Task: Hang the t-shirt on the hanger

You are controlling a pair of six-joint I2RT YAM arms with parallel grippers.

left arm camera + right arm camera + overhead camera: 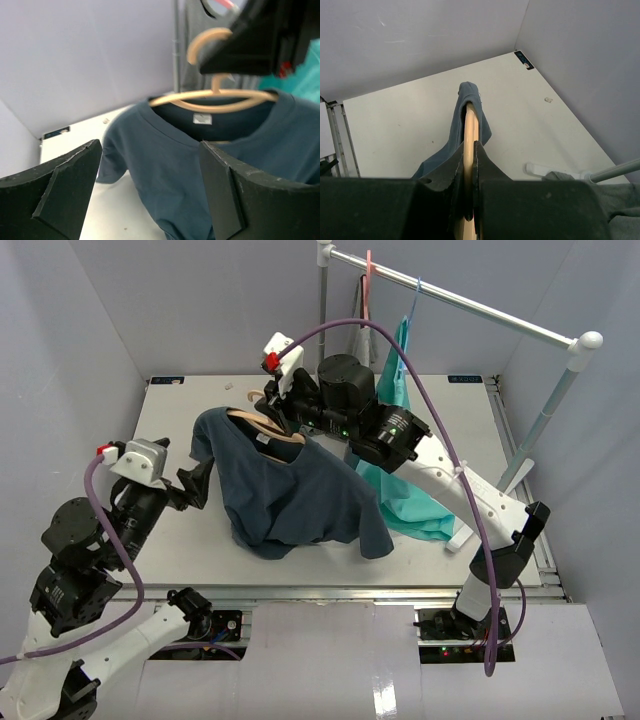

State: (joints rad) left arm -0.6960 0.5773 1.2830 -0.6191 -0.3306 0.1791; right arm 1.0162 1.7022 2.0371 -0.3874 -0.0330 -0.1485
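The t-shirt [295, 495] is draped over the hanger [262, 426], which is pinched between the closed fingers of the right gripper [469, 150] (near the hook) and held above the table [170, 420], where the hem is bunched. The left gripper [150, 190] is spread wide and empty, just left of a sleeve. A teal garment [415, 512] is hung from the rail [470, 300], far right.

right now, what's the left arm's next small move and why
Probably ease the open left gripper to the t-shirt's near shoulder and tug it straight: the hanger sits inside the collar, clamped by the right gripper, but fabric bunches on the table.
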